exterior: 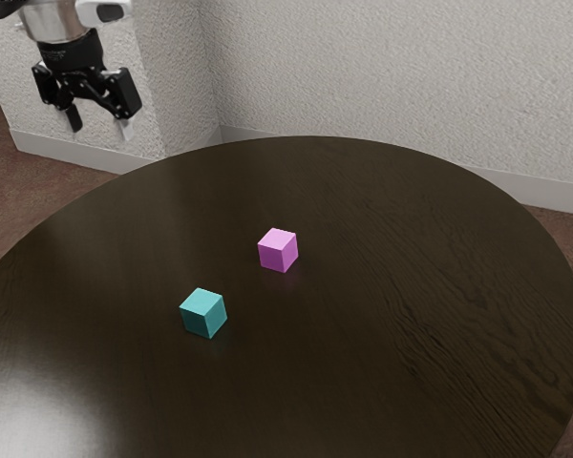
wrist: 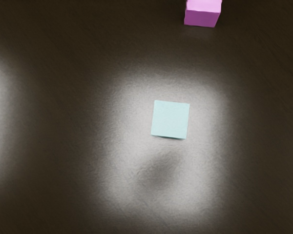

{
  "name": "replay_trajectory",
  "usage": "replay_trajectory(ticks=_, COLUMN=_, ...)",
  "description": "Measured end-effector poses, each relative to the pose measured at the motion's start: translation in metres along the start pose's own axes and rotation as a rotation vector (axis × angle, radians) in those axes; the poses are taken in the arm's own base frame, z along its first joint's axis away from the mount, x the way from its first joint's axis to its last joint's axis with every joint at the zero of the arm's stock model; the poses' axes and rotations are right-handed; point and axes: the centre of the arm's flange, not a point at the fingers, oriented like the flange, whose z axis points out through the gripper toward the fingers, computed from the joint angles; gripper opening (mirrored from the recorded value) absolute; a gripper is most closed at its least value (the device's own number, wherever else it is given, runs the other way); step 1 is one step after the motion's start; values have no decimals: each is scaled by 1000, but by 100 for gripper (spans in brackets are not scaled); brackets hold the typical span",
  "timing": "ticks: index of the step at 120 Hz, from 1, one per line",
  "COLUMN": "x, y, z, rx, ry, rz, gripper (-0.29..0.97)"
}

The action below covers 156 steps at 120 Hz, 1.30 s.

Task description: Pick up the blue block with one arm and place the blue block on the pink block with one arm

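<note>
At the exterior view's left, the claw hangs high above the far edge of the round dark desk, its fingers spread wide with nothing between them. It is well apart from both blocks, so the whole pick is not yet begun.

Further right, the blue block sits flat on the desk, nearer the front edge, turned a little so a corner faces the camera. In the wrist view the blue block lies almost straight under the hand, with a soft shadow just beside it.

Right of it and further back stands the pink block, near the blue one but not touching it; the pink block also shows at the rim of the wrist view.

The likely troubles, as I judge them:
- If the fingers come down on the block's corners instead of its flat sides, it may twist or squirt out on the smooth desk.
- An off-centre descent may land a fingertip on top and push the block away.
- At the drop, a poorly centred release may let the blue block tip off the pink one or knock it aside.

No brand, label or writing can be read on anything here.
</note>
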Motion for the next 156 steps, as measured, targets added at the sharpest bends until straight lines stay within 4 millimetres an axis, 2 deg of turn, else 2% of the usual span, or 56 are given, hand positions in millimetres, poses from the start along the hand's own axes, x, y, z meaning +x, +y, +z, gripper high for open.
replay_trajectory(ticks=10, x=-4, y=0, z=1, rx=-8, ry=15, rz=-10, gripper=68)
replay_trajectory(ticks=24, x=-29, y=11, z=30, rx=-19, ry=-11, rz=7, gripper=68)
replay_trajectory(ticks=34, x=-30, y=20, z=51, rx=-23, ry=-35, rz=12, gripper=68)
replay_trajectory(ticks=41, x=-27, y=26, z=90, rx=-18, ry=-89, rz=10, gripper=68)
replay_trajectory(ticks=46, x=-30, y=29, z=132, rx=-13, ry=-133, rz=10, gripper=68)
replay_trajectory(ticks=51, x=-34, y=33, z=164, rx=-11, ry=-159, rz=10, gripper=68)
replay_trajectory(ticks=63, x=-58, y=45, z=222, rx=-10, ry=-211, rz=24, gripper=68)
replay_trajectory(ticks=67, x=-63, y=47, z=234, rx=-14, ry=-218, rz=23, gripper=68)
replay_trajectory(ticks=82, x=-61, y=52, z=256, rx=-26, ry=-197, rz=11, gripper=68)
replay_trajectory(ticks=88, x=-57, y=55, z=271, rx=-23, ry=-206, rz=8, gripper=68)
replay_trajectory(ticks=100, x=-50, y=74, z=286, rx=-44, ry=-182, rz=16, gripper=68)
replay_trajectory(ticks=115, x=-37, y=84, z=322, rx=-64, ry=-170, rz=-5, gripper=68)
replay_trajectory(ticks=142, x=-17, y=80, z=349, rx=-72, ry=-87, rz=23, gripper=68)
replay_trajectory(ticks=156, x=-1, y=72, z=370, rx=-65, ry=-73, rz=49, gripper=68)
